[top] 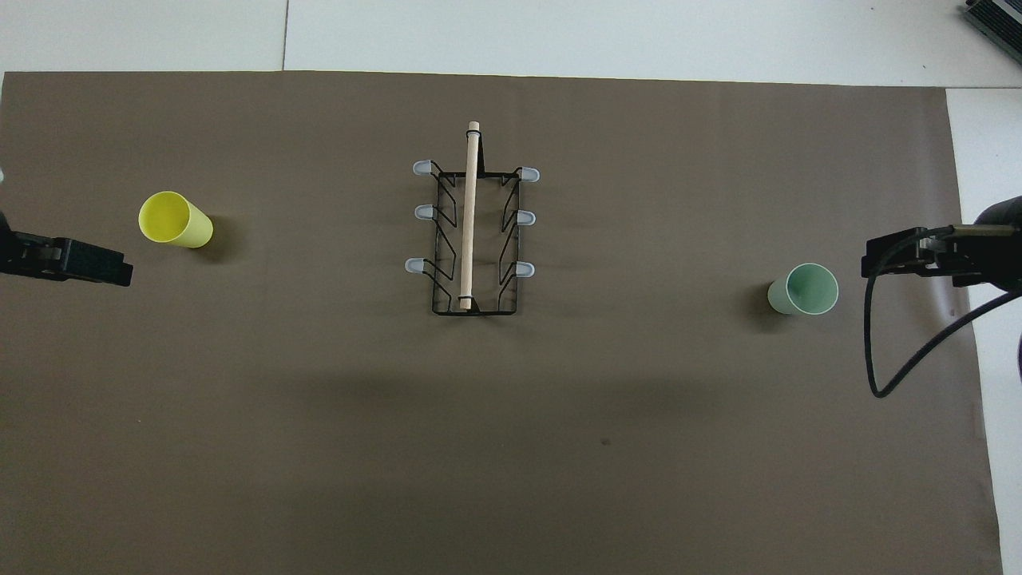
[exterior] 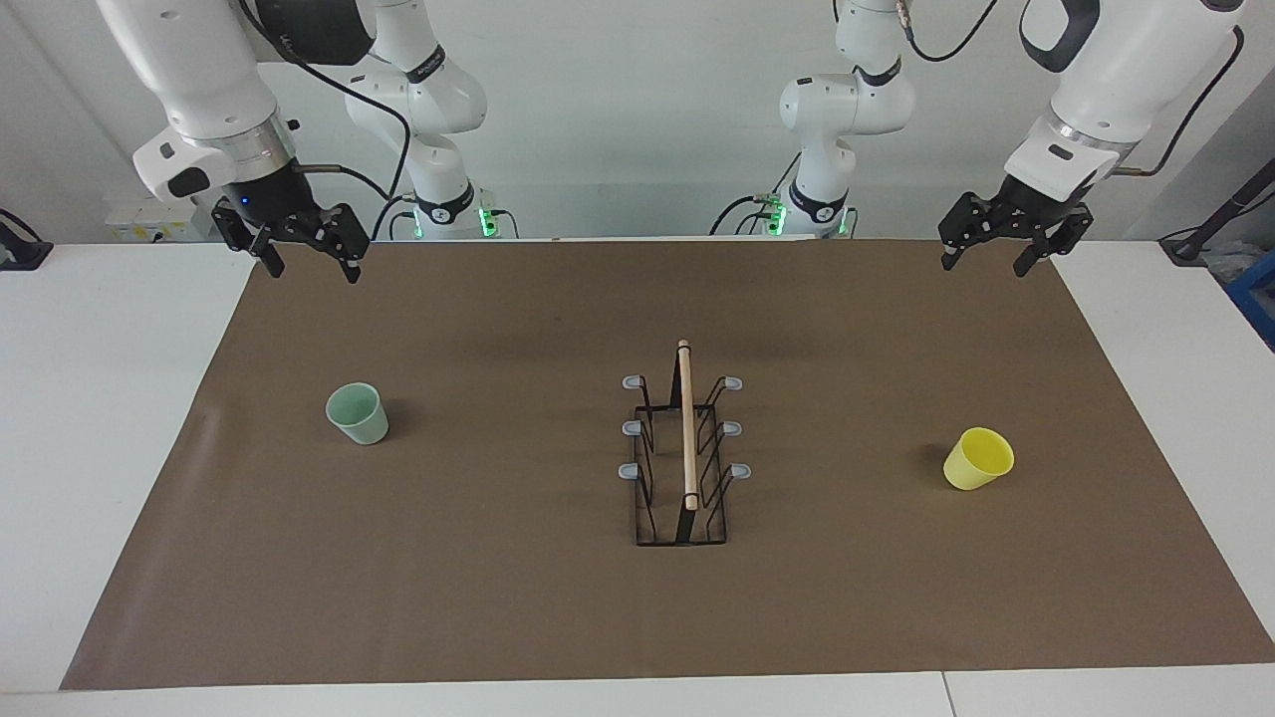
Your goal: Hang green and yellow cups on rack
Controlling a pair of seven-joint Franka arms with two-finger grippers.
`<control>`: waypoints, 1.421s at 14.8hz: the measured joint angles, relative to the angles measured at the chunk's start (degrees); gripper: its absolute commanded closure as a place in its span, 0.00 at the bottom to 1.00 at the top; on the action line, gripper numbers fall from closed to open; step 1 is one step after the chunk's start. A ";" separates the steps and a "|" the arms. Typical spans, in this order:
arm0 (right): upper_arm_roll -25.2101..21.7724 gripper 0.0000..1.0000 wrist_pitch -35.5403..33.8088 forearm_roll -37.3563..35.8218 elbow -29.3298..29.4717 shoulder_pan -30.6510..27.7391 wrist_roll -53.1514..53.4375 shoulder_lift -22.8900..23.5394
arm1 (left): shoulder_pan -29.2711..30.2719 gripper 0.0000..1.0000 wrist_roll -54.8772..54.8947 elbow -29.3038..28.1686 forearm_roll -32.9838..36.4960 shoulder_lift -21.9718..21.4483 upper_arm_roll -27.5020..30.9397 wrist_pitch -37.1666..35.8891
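The rack (exterior: 685, 448) stands mid-table, a black wire frame with a wooden rod on top and grey-capped prongs, all bare; it also shows in the overhead view (top: 471, 231). The pale green cup (exterior: 357, 413) (top: 802, 289) stands upright, mouth up, toward the right arm's end. The yellow cup (exterior: 978, 459) (top: 176, 220) stands upright toward the left arm's end. My right gripper (exterior: 311, 267) (top: 898, 259) hangs open and empty, raised over the mat's edge at its own end. My left gripper (exterior: 984, 265) (top: 80, 262) hangs open and empty over the mat's edge at its end.
A brown mat (exterior: 518, 597) covers most of the white table (exterior: 100, 398). A black cable (top: 878, 351) loops down from the right arm's wrist. A dark box corner (top: 994, 20) lies at the table's edge farthest from the robots.
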 measured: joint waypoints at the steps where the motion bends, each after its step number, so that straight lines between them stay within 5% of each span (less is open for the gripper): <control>1: 0.01 0.00 0.00 0.16 -0.07 0.00 0.00 0.00 | 0.00 0.00 0.00 0.00 0.00 0.00 0.00 -0.04; 14: 0.03 0.00 2.76 1.36 -3.82 0.01 0.03 -0.83 | 0.88 0.00 -0.31 0.78 0.02 0.72 0.52 -1.74; 17: 0.03 0.00 8.19 1.36 -7.27 0.01 -0.44 2.33 | 0.82 0.00 -0.63 8.11 -0.03 6.61 1.82 -2.30; 21: 0.07 0.00 14.70 -1.23 -5.98 -0.01 -11.87 12.67 | 0.55 0.00 -0.64 22.08 -1.54 20.01 5.95 -3.50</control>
